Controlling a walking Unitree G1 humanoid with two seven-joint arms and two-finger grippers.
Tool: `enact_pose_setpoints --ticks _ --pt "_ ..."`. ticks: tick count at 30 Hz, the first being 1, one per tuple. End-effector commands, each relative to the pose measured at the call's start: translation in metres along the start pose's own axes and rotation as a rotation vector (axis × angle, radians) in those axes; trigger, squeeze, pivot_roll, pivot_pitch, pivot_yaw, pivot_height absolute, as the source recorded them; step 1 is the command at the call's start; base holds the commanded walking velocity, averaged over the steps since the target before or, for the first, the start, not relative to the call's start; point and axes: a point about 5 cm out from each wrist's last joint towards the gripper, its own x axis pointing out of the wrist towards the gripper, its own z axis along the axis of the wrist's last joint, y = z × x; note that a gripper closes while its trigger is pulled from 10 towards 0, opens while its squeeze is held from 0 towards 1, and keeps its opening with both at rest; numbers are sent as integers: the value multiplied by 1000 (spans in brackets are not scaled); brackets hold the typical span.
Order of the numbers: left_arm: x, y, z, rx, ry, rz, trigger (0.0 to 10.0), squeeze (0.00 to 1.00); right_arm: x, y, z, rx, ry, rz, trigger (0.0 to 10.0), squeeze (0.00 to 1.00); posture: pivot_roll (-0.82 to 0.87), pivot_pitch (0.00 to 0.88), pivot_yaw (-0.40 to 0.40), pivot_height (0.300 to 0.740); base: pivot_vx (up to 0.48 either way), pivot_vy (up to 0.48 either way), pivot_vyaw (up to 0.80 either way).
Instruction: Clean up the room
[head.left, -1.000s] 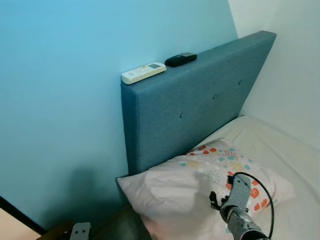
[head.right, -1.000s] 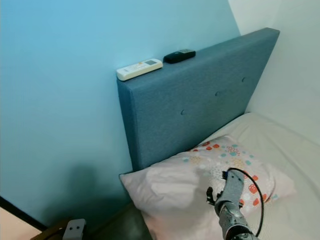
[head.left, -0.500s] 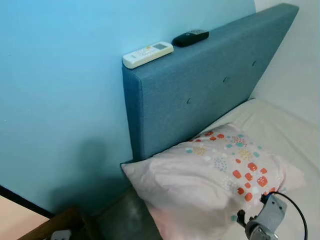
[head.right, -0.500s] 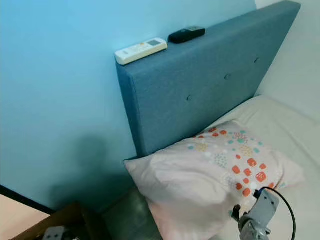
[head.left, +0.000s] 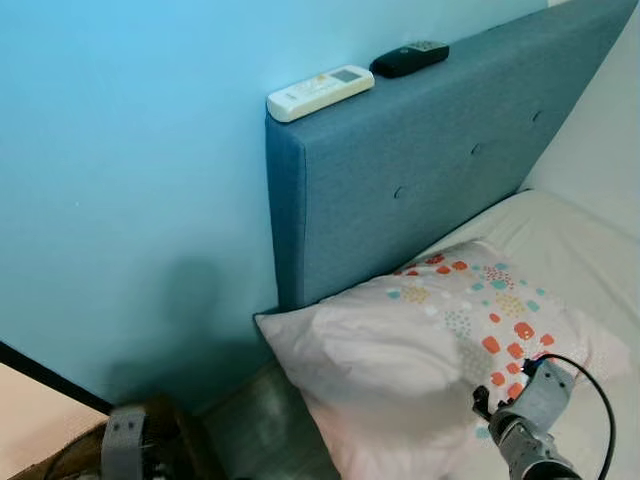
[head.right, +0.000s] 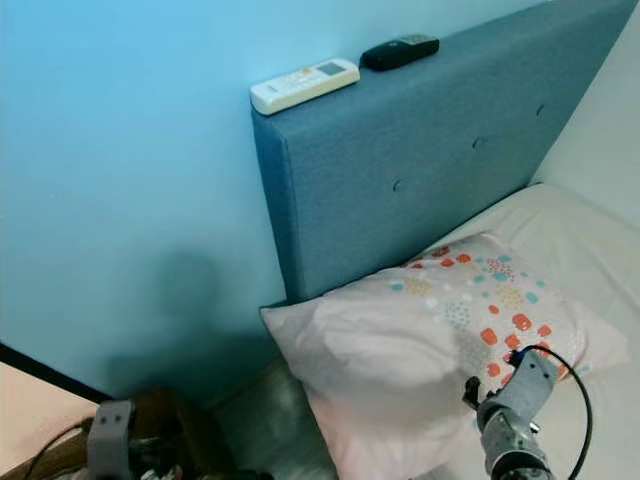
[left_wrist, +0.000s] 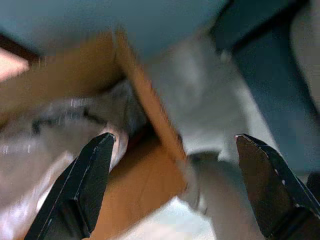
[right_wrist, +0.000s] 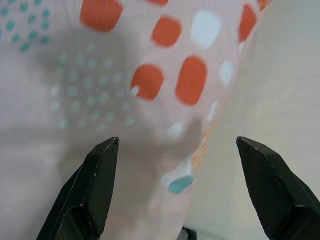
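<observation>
Pillow lies askew at bed head, one corner overhanging mattress edge, against headboard; judged not yet tidied. Right gripper spread wide, empty, hovering just over pillow's patterned end near its edge. Left gripper splayed, empty, low beside bed over blurred brown box. White remote and black remote rest on headboard top, well apart from both grippers.

Bed: cream sheet, one patterned pillow lying at the head end against the blue headboard. Headboard top edge carries a white remote and a black remote, near each other, not touching.
</observation>
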Motion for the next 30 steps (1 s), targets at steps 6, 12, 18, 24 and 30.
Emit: enact_pose_setpoints --ticks 6,12,18,24,30 --pt "1 -2 1 -21 -11 -14 10000 0 -1 -14 -1 116 -6 -31 10000 0 73 226 -6 631 0 0 0" --pt "0 -5 -2 -13 -6 -25 10000 0 0 -13 5 232 -37 26 10000 0 78 220 -2 601 0 0 0" --pt "0 -7 -1 -13 -15 -34 10000 0 0 -10 13 306 -90 82 10000 0 84 225 3 581 0 0 0" --pt "1 -9 4 -8 -42 -54 10000 0 -1 -1 27 457 -166 219 10000 0 93 236 11 572 0 0 0" --pt "-1 -11 6 5 -63 -75 10000 0 -2 -3 25 471 -187 229 10000 0 115 259 21 572 0 0 0"
